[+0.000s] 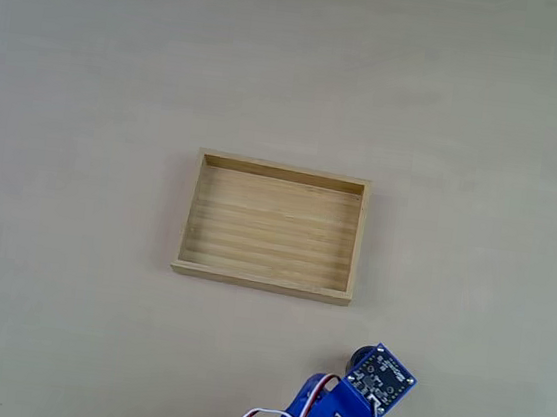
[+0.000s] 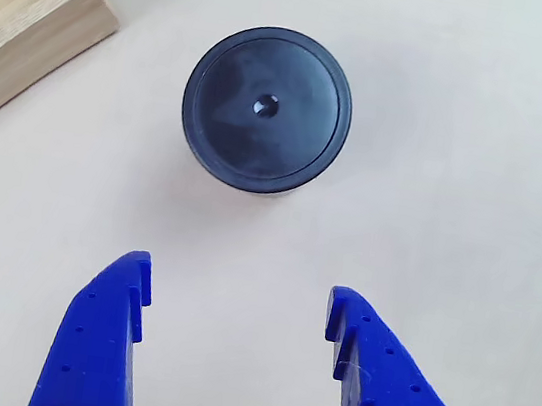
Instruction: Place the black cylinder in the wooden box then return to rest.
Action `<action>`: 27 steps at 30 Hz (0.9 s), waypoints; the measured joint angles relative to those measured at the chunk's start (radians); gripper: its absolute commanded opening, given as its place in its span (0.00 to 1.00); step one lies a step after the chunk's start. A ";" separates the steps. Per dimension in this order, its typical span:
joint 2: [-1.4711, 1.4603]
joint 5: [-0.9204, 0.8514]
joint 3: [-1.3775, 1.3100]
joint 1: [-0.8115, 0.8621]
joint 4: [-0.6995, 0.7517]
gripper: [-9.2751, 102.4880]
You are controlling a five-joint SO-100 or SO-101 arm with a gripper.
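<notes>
Fingers [image 2: 122, 329] first: in the other view you see your two blue prongs rise from the bottom edge, spread wide with bare table between them and nothing held, so the gripper [image 2: 237, 299] is open. Just beyond the tips, toward 12 o'clock, the black cylinder [image 2: 266, 109] stands upright on its flat end, round top facing the camera with a small centre mark, its axis vertical, so it has no long side to line up with. It is clear of both fingers. At 10 o'clock from it, a corner of the wooden box [image 2: 34, 23] cuts into the top left of that view, near the cylinder but not touching. In the fixed view your arm [image 1: 330, 416] enters from the bottom edge with a small circuit board on top, and a dark sliver of the cylinder [image 1: 353, 358] peeks out at its upper left. The box [image 1: 266, 284] lies at about 11 o'clock from there, long side running left to right, floor bare. The table [image 1: 93, 67] is a plain pale, matte surface, open on every side of the box.
</notes>
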 measured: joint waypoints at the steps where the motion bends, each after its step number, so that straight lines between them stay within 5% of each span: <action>1: 0.011 0.006 0.000 0.002 -0.015 0.32; 27: 0.107 0.025 0.000 -0.040 -0.207 0.33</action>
